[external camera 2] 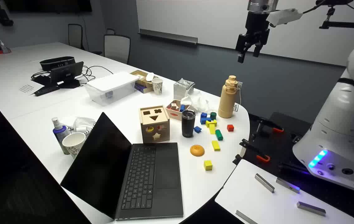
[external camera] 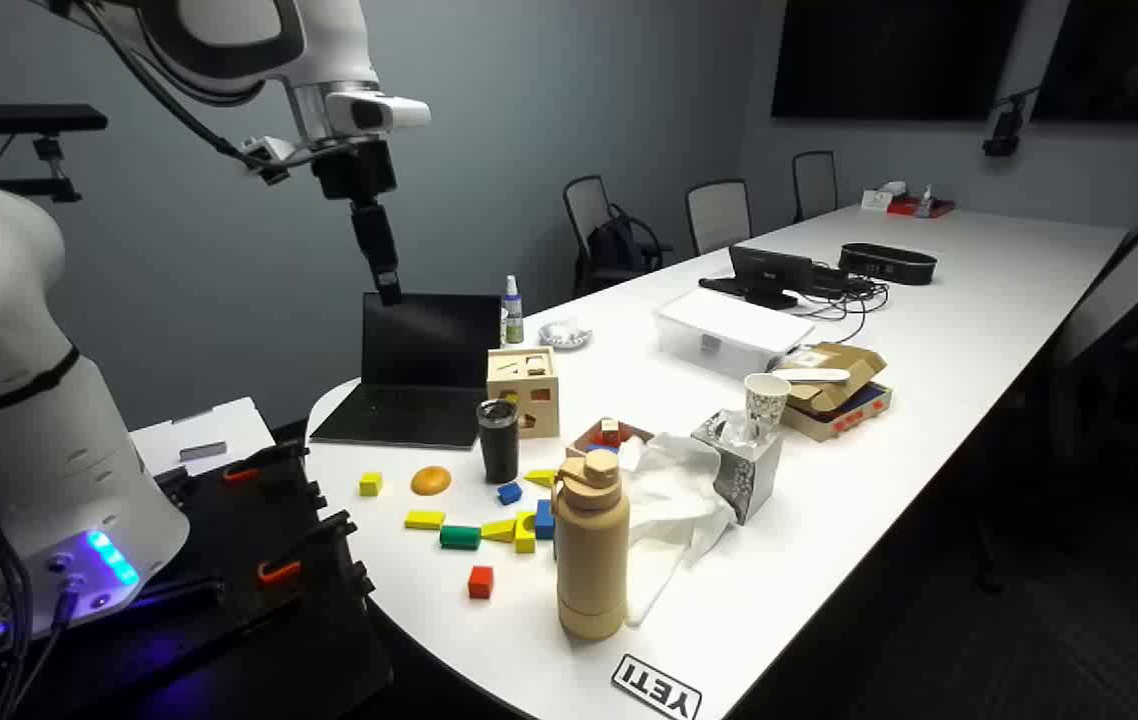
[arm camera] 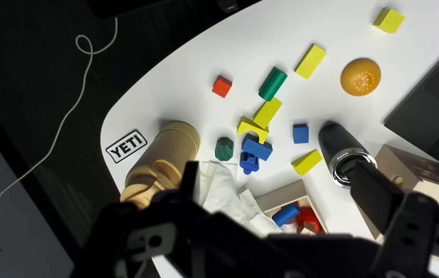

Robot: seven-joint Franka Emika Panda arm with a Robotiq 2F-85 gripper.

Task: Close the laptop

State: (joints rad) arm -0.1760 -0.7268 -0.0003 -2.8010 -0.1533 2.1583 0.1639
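Observation:
The black laptop (external camera: 429, 385) stands open on the white table in both exterior views. Its dark screen (external camera 2: 100, 165) leans back from the keyboard base (external camera 2: 152, 183). In the wrist view only a corner of the laptop's base (arm camera: 435, 104) shows at the right edge. My gripper (external camera 2: 248, 56) is open and empty, high above the table, pointing down. In an exterior view the gripper (external camera: 387, 285) overlaps the screen's top edge in the picture. In the wrist view the fingers (arm camera: 275, 173) are wide apart with nothing between them.
A wooden shape-sorter box (external camera 2: 155, 124) and a black tumbler (external camera 2: 188, 124) stand beside the laptop. A paper cup (external camera 2: 74, 143) and a spray bottle (external camera 2: 60, 133) stand behind its screen. Several blocks, an orange dome (external camera 2: 197, 150) and a tall tan bottle (external camera 2: 226, 99) are on the table.

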